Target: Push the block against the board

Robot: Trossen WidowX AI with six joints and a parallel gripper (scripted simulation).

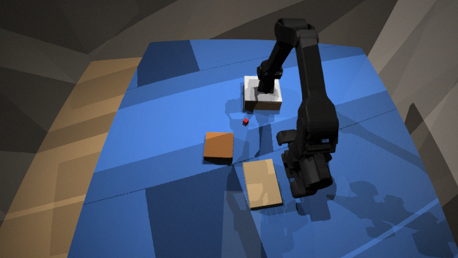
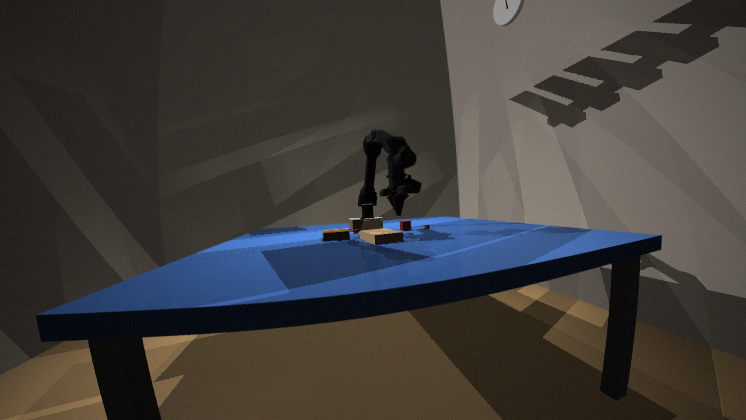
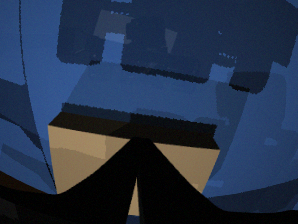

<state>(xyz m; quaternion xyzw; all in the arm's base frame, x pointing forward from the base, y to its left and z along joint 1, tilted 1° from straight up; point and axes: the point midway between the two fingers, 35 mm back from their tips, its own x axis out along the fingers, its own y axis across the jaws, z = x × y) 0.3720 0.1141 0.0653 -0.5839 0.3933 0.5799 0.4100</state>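
The square orange block [image 1: 218, 144] [image 2: 335, 234] lies flat left of the tan rectangular board [image 1: 261, 179] [image 2: 383, 236] [image 3: 80, 155]. The board also lies flat, turned a little relative to the block. A strip of table separates them, and they do not touch. My gripper [image 2: 398, 212] [image 3: 140, 145] is shut and empty. It points down above the table, with its tips higher than the board's top in the exterior view. The fingers cover part of the board in the wrist view. In the top view the arm hides the fingertips.
A white-topped box [image 1: 251, 83] [image 2: 359, 224] stands under the arm's base on the blue table [image 1: 160, 128] [image 2: 208, 284]. A small red cube [image 1: 245, 121] lies between the box and the block. The exterior view also shows a larger red cube [image 2: 405, 225] behind the board.
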